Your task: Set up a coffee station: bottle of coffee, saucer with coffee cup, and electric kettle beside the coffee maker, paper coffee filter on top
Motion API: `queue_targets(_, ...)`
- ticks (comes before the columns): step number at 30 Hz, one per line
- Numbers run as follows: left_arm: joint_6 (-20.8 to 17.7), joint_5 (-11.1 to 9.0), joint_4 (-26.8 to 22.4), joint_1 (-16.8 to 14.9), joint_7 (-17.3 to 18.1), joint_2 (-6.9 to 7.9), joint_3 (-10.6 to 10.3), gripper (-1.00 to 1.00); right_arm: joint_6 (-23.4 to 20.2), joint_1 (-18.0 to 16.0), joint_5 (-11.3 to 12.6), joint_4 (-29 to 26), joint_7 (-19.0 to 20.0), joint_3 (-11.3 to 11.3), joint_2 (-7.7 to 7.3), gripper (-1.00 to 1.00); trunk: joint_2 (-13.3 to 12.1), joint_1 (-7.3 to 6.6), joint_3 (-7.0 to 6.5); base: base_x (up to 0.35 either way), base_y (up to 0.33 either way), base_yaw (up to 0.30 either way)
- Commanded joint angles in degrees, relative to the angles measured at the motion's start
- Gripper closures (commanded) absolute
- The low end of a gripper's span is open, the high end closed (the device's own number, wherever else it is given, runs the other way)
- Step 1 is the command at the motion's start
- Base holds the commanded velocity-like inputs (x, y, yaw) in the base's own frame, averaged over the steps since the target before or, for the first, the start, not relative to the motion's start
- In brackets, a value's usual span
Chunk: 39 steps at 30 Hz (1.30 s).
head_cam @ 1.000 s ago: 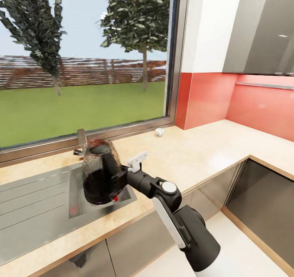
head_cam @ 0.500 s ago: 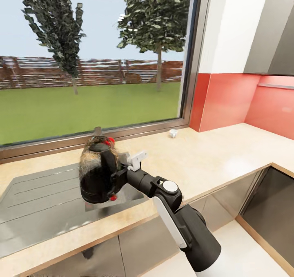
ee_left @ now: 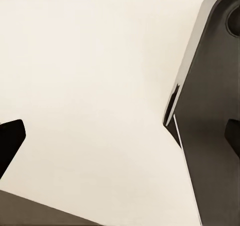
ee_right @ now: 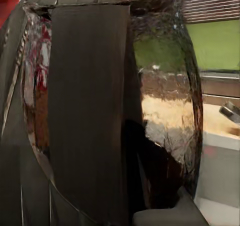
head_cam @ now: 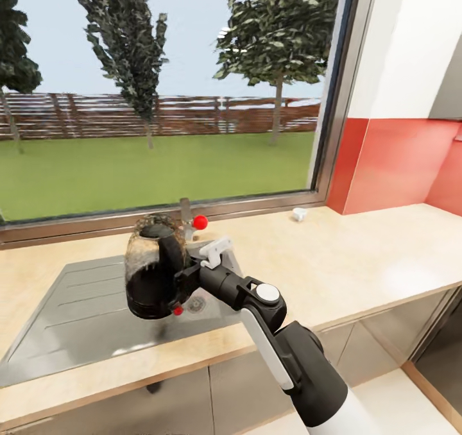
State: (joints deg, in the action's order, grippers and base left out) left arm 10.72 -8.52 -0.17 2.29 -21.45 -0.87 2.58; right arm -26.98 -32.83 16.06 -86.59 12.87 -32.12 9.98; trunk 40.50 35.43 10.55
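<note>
Head view: the right arm (head_cam: 282,332) is reaching forward and leftward from the lower edge of the view, and the right gripper (head_cam: 183,274) is clamping the handle side of the electric kettle (head_cam: 151,274), a dark, glossy, rounded vessel that is hanging upright in the air over the steel sink (head_cam: 77,313), clear of the surface below. The sink is lying recessed in the pale wooden worktop (head_cam: 333,262), and a faucet (head_cam: 186,220) with a red knob (head_cam: 200,222) is standing just behind the kettle, against the window sill. A small white object (head_cam: 299,214), too small to identify, is resting on the worktop near the corner where the window (head_cam: 160,88) is meeting the red backsplash (head_cam: 398,165); it is lying well apart from the kettle. Through the window, grass, trees and a fence are showing. Right wrist view: the kettle's (ee_right: 100,106) dark handle band and reflective body are sitting directly against the camera, with the green lawn and the sink edge appearing beyond its side. Left wrist view: a dark panel of the robot (ee_left: 210,116) is standing before a plain pale surface, and two black fingertips are showing, one at each side edge of the frame; the left gripper is apart.
</note>
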Motion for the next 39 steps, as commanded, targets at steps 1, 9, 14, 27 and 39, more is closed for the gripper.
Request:
queue_targets(1,0.35,-0.36,-0.01,0.0,0.01,-0.02,0.23,-1.0,-0.35,-0.04,0.46,-0.07,0.05,0.04,0.02,1.0,0.07,0.02,0.02,0.0,0.0,0.268)
queue_targets(9,0.35,-0.36,-0.01,0.0,0.01,-0.01,0.17,-1.0,-0.35,-0.04,0.44,-0.07,0.05,0.04,0.02,1.0,0.07,0.02,-0.34,0.0,0.0,0.268)
queue_targets(14,0.35,-0.36,-0.01,0.01,0.01,0.07,0.05,-1.0,-0.35,-0.04,0.4,-0.07,0.05,0.04,0.02,1.0,0.07,0.02,-0.57,0.0,0.0,0.268)
queue_targets(27,0.27,-0.46,-0.01,0.0,0.01,0.41,0.13,-1.0,-0.35,-0.04,0.37,-0.07,0.05,0.04,0.02,1.0,0.07,0.02,-1.17,0.0,0.0,0.267)
queue_targets(39,0.27,-0.45,-0.01,0.0,0.01,0.37,0.14,-1.0,-0.32,-0.04,0.37,-0.07,0.05,0.04,0.02,1.0,0.07,0.02,-2.01,0.0,0.0,0.172)
